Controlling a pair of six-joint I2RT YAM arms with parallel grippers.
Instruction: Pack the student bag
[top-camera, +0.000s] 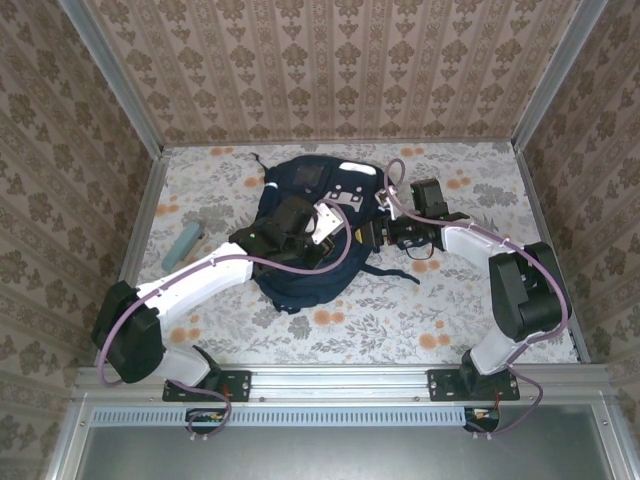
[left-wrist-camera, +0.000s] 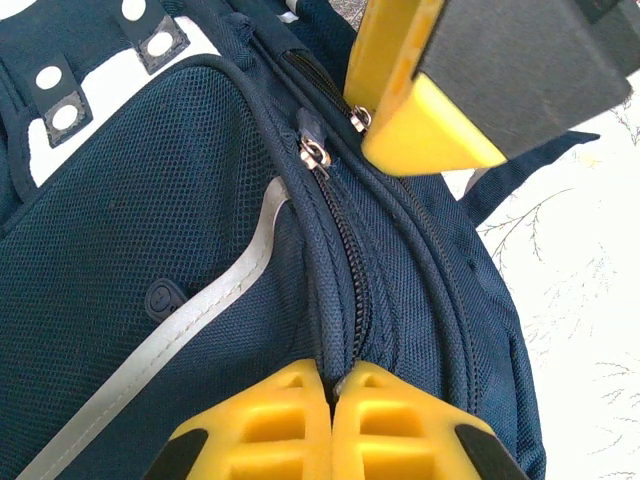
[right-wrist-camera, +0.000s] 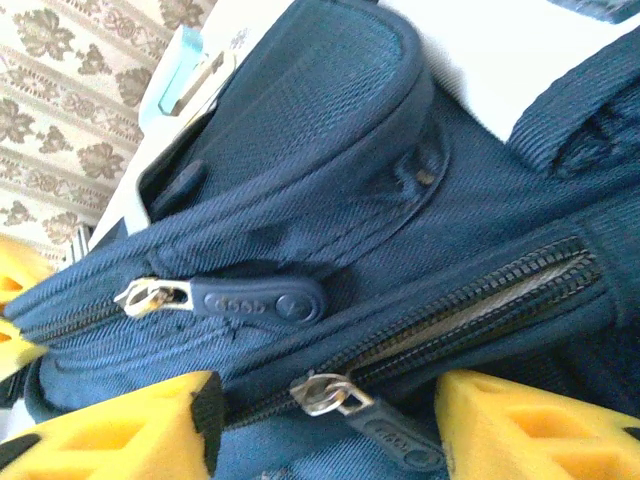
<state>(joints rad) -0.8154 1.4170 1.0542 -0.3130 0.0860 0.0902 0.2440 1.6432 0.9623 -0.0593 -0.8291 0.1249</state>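
- The student bag (top-camera: 300, 182) lies flat in the middle of the floral table (top-camera: 420, 330), with one zip only partly open. The fabric is soft, so a pull may drag or bunch the bag instead of running the zip.
- The left gripper (left-wrist-camera: 335, 395) is clenched on the bag's seam beside a zip track, seemingly bracing it. That thin pinch could slip under a tug.
- The right gripper (right-wrist-camera: 330, 415) stands open and grasps nothing, its fingers either side of a zip slider (right-wrist-camera: 325, 393).
- A teal case (top-camera: 185, 243) lies near the table's left edge, well apart from the bag and blocking nothing.
- The slider is small — an off-centre close could miss it and nip fabric, or catch the rubber tab (right-wrist-camera: 255, 298) of the neighbouring zip.
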